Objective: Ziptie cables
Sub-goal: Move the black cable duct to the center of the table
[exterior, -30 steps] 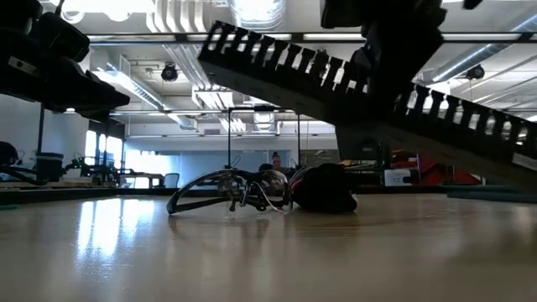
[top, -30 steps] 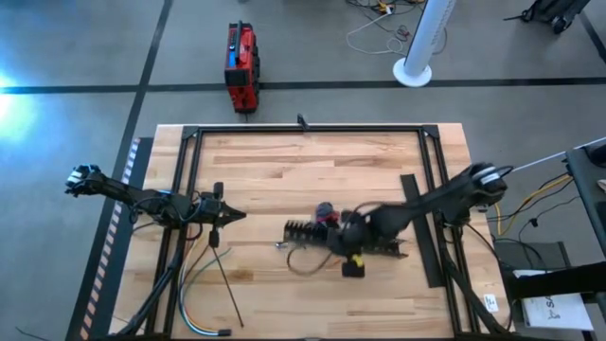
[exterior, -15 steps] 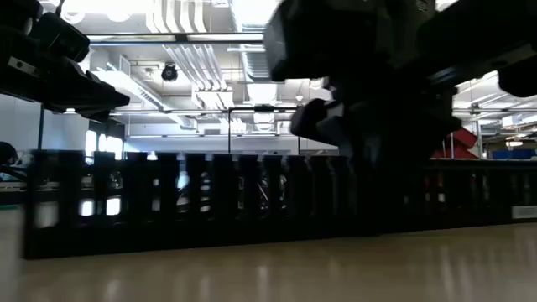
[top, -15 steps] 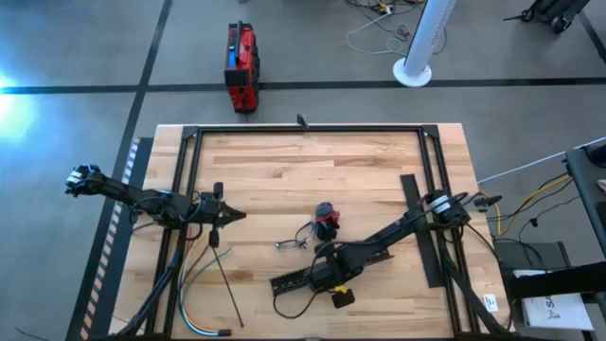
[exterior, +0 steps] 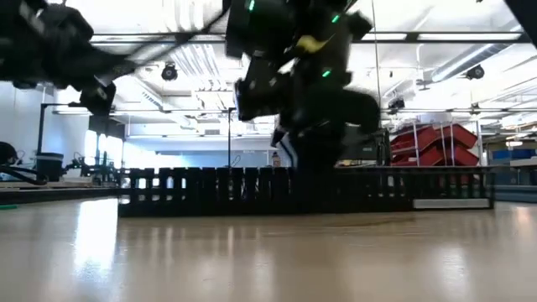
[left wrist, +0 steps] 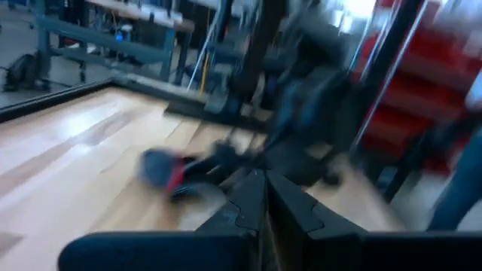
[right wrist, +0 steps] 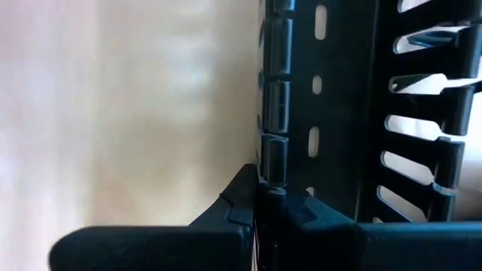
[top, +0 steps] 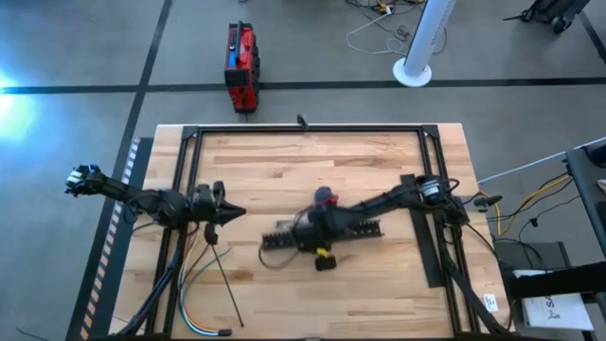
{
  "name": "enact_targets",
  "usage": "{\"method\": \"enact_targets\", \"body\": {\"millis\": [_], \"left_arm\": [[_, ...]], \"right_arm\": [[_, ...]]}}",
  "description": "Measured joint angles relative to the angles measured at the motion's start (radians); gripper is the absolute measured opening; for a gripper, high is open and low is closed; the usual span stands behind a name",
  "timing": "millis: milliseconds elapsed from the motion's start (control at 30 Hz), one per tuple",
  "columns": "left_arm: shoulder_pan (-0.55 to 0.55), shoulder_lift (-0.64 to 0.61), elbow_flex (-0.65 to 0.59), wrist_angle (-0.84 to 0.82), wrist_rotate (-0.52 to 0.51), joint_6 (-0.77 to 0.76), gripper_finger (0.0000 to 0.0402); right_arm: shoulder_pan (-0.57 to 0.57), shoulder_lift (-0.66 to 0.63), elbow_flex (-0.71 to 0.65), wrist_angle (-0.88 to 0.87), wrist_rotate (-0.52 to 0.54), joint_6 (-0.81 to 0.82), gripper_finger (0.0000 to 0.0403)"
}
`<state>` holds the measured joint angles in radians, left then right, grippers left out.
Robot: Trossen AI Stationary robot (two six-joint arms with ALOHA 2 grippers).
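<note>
The cables [top: 196,275], thin green, white and blue wires, lie loose on the table's near left, just nearward of my left gripper [top: 234,214] [left wrist: 263,197]. That gripper is shut, level and holds nothing. The ziptie [top: 227,289], a thin black strip, lies flat beside the cables. At the table's middle my right gripper [top: 317,234] [right wrist: 265,197] points down, shut on a long black comb-slotted duct [top: 327,230] [exterior: 302,191]. My right gripper pinches one slotted side wall of the duct [right wrist: 273,167], near the middle of its length, between its two fingers. The fingers come from above, pointing down. The duct is now level with its slots up; whether its underside rests on the table, I cannot tell.
A black metal frame [top: 303,128] runs round the tabletop. A flat black strip [top: 423,237] lies along the right side. A red-and-black lump [top: 325,197] sits just beyond the duct, and a dark wire loop [top: 275,258] lies at the duct's left end.
My right gripper has swung the duct toward the near edge and left, then back toward the table's middle, sinking as it went. The duct, raised and tilted before, now stands level and low. My left gripper has rolled at the wrist, rising a little.
</note>
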<state>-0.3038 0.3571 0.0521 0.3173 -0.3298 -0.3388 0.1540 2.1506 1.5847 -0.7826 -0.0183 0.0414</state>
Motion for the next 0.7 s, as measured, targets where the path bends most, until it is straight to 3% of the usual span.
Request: {"method": "enact_targets", "body": {"millis": [167,367,533,700], "left_arm": [[0.000,0.001,0.000,0.134,0.000,-0.011,0.0002],[-0.002,0.028,0.000,0.163,0.031,-0.037,0.0002],[-0.037,0.120,-0.013,0.205,0.065,-0.127,0.0002],[-0.123,0.288,-0.041,0.432,0.066,-0.103,0.0002]], "right_arm": [[-0.106,0.000,0.000,0.002,0.028,0.001,0.0000],[-0.179,-0.001,-0.001,-0.005,0.045,0.027,0.0000],[-0.124,-0.004,-0.002,-0.028,0.060,0.026,0.0000],[-0.001,-0.011,-0.003,-0.033,0.033,0.045,0.0000]]}}
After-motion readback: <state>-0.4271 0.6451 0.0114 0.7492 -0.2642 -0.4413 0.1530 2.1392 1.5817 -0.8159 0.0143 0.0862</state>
